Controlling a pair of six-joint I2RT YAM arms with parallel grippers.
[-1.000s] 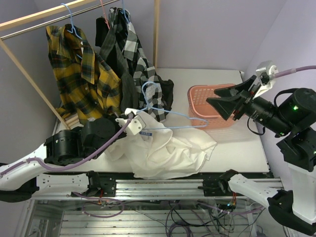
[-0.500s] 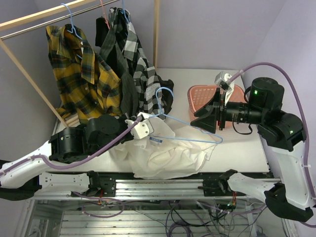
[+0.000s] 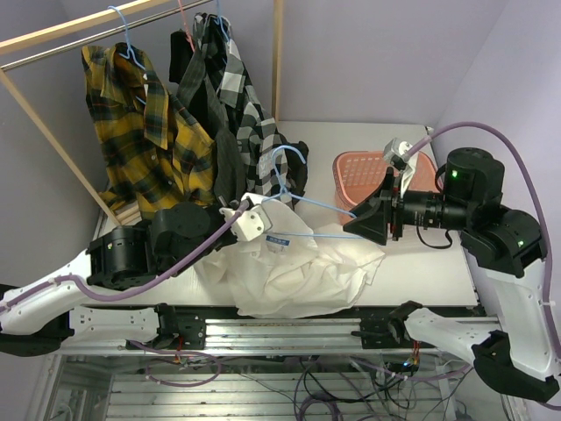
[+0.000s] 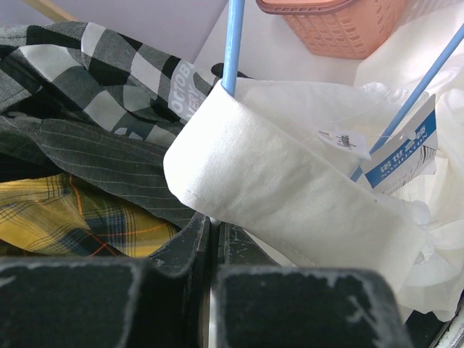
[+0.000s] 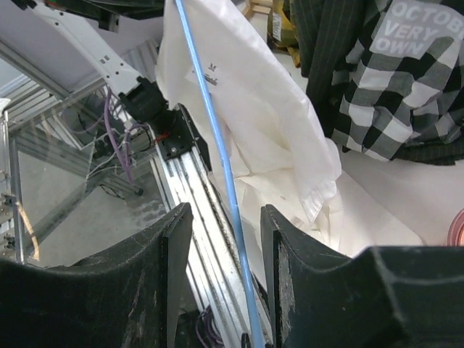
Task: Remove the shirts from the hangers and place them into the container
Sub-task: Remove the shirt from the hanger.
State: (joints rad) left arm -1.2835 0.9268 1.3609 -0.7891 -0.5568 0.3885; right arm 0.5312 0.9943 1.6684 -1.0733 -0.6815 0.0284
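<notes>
The plain white shirt point(image 3: 289, 272) lies heaped at the table's front, still on a light blue hanger point(image 3: 316, 235) whose hook point(image 3: 285, 162) points up. My left gripper point(image 3: 250, 219) is shut on the white shirt's collar point(image 4: 275, 174), holding it above the table; its jaws point(image 4: 212, 221) are pressed together. My right gripper point(image 3: 351, 226) stands open around the hanger's wire point(image 5: 217, 145), which runs between the fingers without being clamped. The salmon container point(image 3: 346, 160) sits behind it. Yellow plaid point(image 3: 145, 132), charcoal pinstriped point(image 3: 219, 158) and checked point(image 3: 241, 96) shirts hang on the rack.
Wooden rack poles point(image 3: 278, 53) and a slanted one point(image 3: 53, 132) stand at the back left. A blue hanger point(image 3: 123, 31) and a pink hanger point(image 3: 182, 17) hook over the rod. The metal frame rail point(image 3: 289, 329) runs along the near edge.
My right arm has swung in from the far right and its open jaws now straddle the hanger's wire. The left gripper has lifted the collar and hanger slightly.
</notes>
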